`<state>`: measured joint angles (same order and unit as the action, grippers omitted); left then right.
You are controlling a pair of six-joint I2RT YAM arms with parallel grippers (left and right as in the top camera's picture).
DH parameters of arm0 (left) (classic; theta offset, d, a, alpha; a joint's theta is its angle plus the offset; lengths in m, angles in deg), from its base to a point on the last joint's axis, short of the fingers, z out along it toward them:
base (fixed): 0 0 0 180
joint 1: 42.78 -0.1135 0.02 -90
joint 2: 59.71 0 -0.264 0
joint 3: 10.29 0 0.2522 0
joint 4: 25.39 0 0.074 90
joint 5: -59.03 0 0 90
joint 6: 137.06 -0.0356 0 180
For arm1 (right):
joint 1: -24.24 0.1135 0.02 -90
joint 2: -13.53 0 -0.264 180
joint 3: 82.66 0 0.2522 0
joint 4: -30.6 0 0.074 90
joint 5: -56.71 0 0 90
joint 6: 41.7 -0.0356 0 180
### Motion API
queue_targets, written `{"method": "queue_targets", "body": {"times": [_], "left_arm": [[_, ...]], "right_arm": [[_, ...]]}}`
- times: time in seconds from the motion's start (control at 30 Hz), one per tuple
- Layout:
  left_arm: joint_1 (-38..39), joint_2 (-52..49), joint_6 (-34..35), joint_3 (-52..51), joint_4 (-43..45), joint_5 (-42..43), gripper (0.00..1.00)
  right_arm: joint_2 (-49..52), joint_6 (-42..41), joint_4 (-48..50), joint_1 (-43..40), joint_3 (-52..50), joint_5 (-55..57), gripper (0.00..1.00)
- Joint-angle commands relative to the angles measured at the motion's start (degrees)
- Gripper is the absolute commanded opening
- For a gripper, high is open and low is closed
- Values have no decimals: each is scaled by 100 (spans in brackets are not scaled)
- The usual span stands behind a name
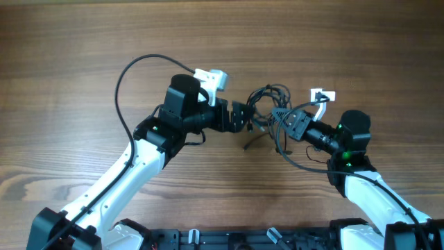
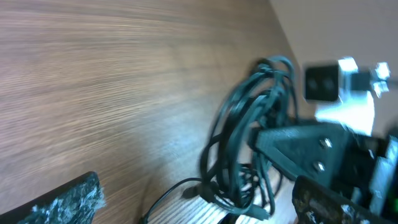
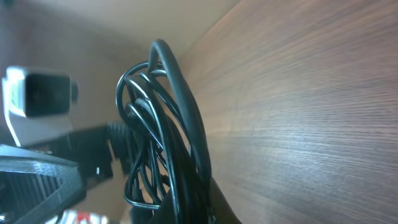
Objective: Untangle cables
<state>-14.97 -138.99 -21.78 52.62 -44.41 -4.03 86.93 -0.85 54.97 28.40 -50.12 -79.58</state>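
Note:
The cables (image 1: 267, 103) are a knotted bundle of thin black cords lifted between my two grippers at the table's middle. One loose strand (image 1: 251, 143) trails down to the wood. My right gripper (image 1: 281, 119) is shut on the bundle's right side. In the right wrist view the loops (image 3: 163, 118) rise out of its dark fingers (image 3: 199, 205). My left gripper (image 1: 241, 117) is open at the bundle's left side. In the left wrist view its fingers (image 2: 199, 199) stand wide apart with the cables (image 2: 249, 130) hanging between them, and a plug end (image 2: 194, 191) lies low.
The wooden table (image 1: 83, 55) stretches all round. The left arm's thicker black wire (image 1: 121, 76) loops out to the left. The right arm's gripper body (image 2: 311, 146) shows close behind the bundle in the left wrist view. A black rail (image 1: 229, 239) runs along the front edge.

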Motion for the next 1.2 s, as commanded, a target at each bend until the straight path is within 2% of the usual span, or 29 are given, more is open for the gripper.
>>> {"method": "queue_targets", "body": {"times": [0.0,0.07,0.1,0.13,0.23,0.3,0.37,0.43,0.47,0.6,0.7,0.73,0.77,0.8,0.87,0.9,0.93,1.03,1.07,1.17], "left_arm": [[11,24,914,37,81,-623,98],[11,24,997,37,118,-616,94],[42,24,997,37,122,-619,89],[105,24,994,37,151,-621,79],[297,-35,949,37,479,-623,75],[492,-223,525,37,811,-623,68],[590,-455,503,37,885,-623,59],[616,-702,518,37,898,-623,54],[616,-796,518,37,920,-623,47],[710,-970,516,37,1226,-623,46],[809,-973,516,37,1528,-627,11],[807,-973,516,37,1556,-675,4],[780,-970,516,37,1563,-828,4],[734,-966,511,37,1613,-905,4],[459,-846,479,37,1843,-831,4],[267,-675,157,37,1856,-756,4],[146,-549,-181,37,1801,-610,4],[-61,-289,-1174,37,1300,-313,4],[-44,-291,-1648,37,1032,-273,4],[144,-299,-2583,37,625,-269,4]], "right_arm": [[31,-485,31,-26,24,551,4],[31,-503,37,-26,24,743,4],[31,-496,37,-26,24,774,4],[31,-481,37,-26,24,772,4],[31,-330,35,-26,24,706,4],[31,-402,81,-26,24,479,4],[31,-398,81,-26,24,380,4],[31,-398,81,-26,24,337,4],[31,-400,83,-26,24,291,4],[31,-398,81,-26,24,59,4],[31,-398,79,-26,24,7,4],[31,-396,79,-26,24,13,5],[31,-352,76,-26,24,13,7],[31,-339,59,-28,24,13,19],[31,-308,55,-28,24,44,57],[31,-52,63,-92,24,33,90],[31,216,63,-221,24,24,100],[31,1005,345,-767,24,-555,100],[31,1401,588,-798,24,-970,100],[31,1845,654,-789,24,-1274,100]]}}
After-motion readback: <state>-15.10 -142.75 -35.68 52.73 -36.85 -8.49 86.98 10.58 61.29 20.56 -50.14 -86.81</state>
